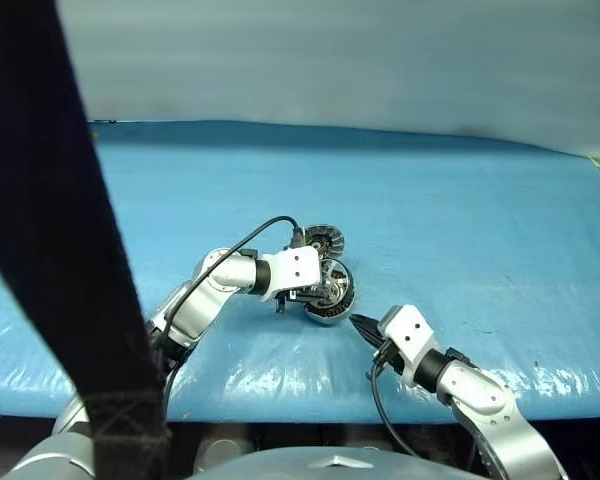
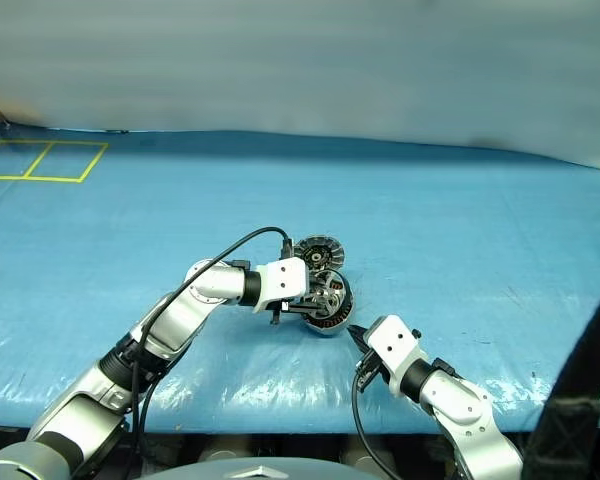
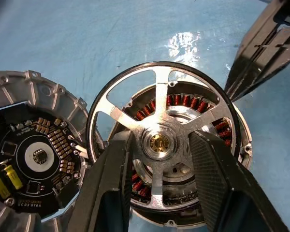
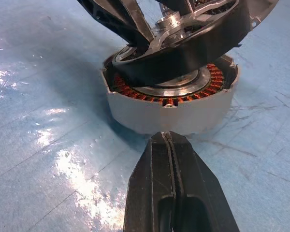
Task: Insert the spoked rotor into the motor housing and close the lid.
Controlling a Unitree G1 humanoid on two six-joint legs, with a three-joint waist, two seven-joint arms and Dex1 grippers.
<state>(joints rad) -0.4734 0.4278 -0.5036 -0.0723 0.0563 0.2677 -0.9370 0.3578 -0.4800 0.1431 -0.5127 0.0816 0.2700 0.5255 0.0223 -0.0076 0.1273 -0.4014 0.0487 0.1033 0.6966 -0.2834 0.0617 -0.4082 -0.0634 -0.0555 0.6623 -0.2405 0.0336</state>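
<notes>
Copper-wound motor housing: rests flat on the blue counter, directly beneath the left gripper and just ahead of the right gripper.
Spoked rotor: pinched by the left gripper, one finger either side of the hub; hangs tilted over the housing, its lower edge at the rim, not yet seated.
Lid: lies beside the left gripper, touching or nearly touching the housing, circuit face up.
Right gripper: fingers pressed together, empty, tips close to the housing wall without clear contact.
Step in hand, judged: level the rotor, centre its hub over the housing's hub, lower it straight. A tilted entry is likely to jam on the rim; the right gripper could brace the housing.
</notes>
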